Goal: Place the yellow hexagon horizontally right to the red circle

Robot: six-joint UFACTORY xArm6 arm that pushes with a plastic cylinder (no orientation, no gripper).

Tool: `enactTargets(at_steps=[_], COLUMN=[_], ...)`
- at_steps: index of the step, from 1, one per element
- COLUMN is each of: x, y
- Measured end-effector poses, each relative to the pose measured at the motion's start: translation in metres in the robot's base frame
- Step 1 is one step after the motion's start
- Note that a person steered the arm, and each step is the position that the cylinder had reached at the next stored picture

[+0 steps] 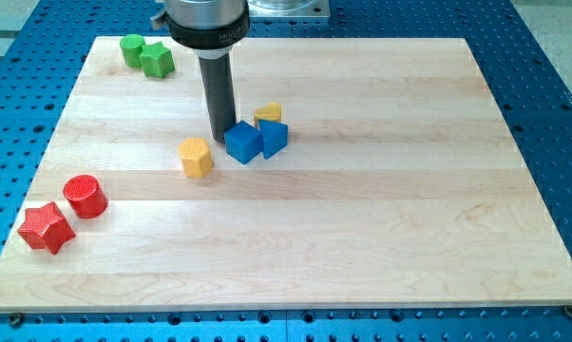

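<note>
The yellow hexagon [196, 157] lies left of the board's middle. The red circle [85, 197] stands far to its left and a little lower, near the board's left edge. My tip [219, 139] is down on the board just right of and above the yellow hexagon, touching or nearly touching the left side of a blue cube [242, 142]. The dark rod rises from the tip to the view's top.
A second blue block [274, 138] and a yellow block [268, 114] crowd the blue cube's right. A red star [46, 228] lies left of and below the red circle. Two green blocks [131, 48] [157, 60] sit at the top left. The wooden board [362, 237] lies on a blue perforated table.
</note>
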State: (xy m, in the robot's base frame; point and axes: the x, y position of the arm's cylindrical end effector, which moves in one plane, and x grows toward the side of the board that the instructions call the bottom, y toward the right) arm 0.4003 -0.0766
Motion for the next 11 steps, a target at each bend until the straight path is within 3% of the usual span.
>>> enactTargets(at_steps=[2,3,5,6,7,8,9,10,11], x=[-0.005,-0.039,-0.069,-0.069,-0.041,-0.081,-0.023,0.013,0.010], y=[0.009,0.025,0.025,0.024,-0.020,0.037,-0.018,-0.038,-0.058])
